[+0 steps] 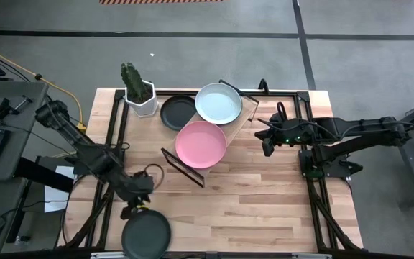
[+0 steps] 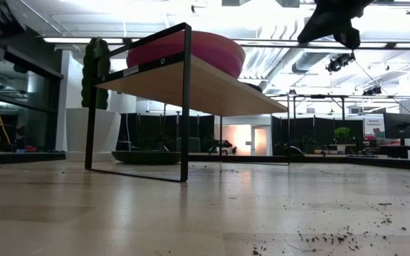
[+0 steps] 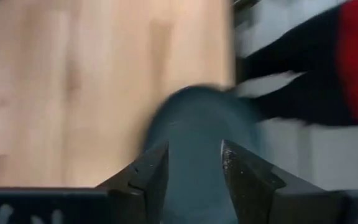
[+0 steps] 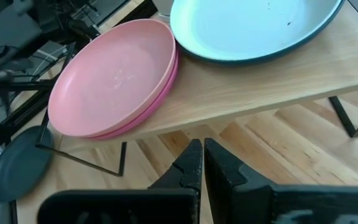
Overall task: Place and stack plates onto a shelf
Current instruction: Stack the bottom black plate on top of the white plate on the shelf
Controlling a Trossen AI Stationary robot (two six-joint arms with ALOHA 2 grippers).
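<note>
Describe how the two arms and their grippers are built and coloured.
Both arms are dark, slim and jointed, with black cables looping alongside. The right arm shows small green lights near its wrist. The left gripper and right gripper each have two black, wedge-shaped fingers with angular faceted faces.

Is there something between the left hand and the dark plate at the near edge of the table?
Nothing visible. The left hand hangs just over the dark plate, fingers open; the left wrist view shows the plate beyond them.
</note>
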